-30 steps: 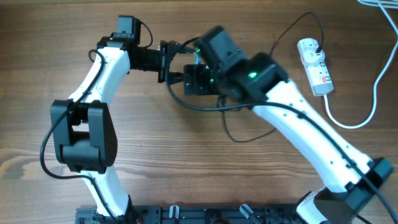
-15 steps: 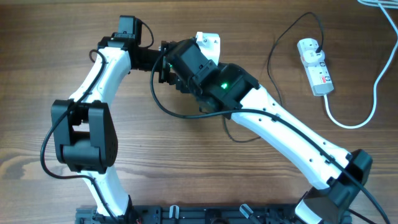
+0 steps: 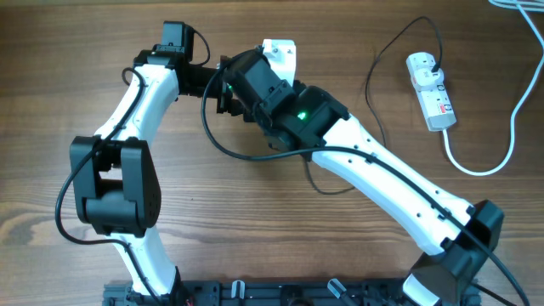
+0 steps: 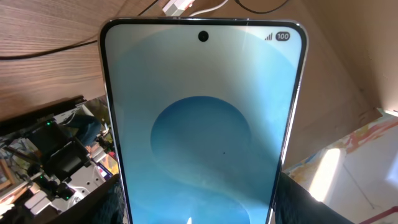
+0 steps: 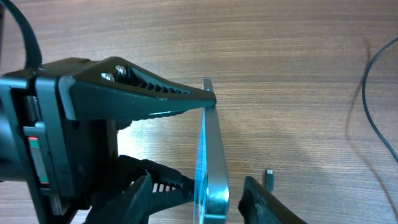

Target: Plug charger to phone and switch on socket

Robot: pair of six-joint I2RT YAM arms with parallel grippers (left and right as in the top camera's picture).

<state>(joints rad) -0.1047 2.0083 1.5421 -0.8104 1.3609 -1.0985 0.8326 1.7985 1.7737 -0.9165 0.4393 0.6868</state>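
The phone (image 4: 202,124) has a teal screen and fills the left wrist view. My left gripper (image 4: 202,208) is shut on its side edges and holds it on edge above the table. The right wrist view shows the phone (image 5: 211,162) edge-on, with my open right gripper (image 5: 196,202) straddling its near end, one finger on each side. The charger's plug tip (image 5: 270,178) lies on the wood just beyond my right finger. Overhead, the right wrist (image 3: 259,85) covers the phone. The socket (image 3: 431,92) lies at the far right.
The thin black cable (image 3: 374,76) runs from the socket's adapter and loops down across the table toward the centre. A thick white cord (image 3: 501,136) trails off right of the socket. Both arms crowd the upper middle of the table.
My right arm has swung left and up, so its wrist now sits over the phone by my left gripper. The right wrist's white bracket now shows. The left arm stayed put.
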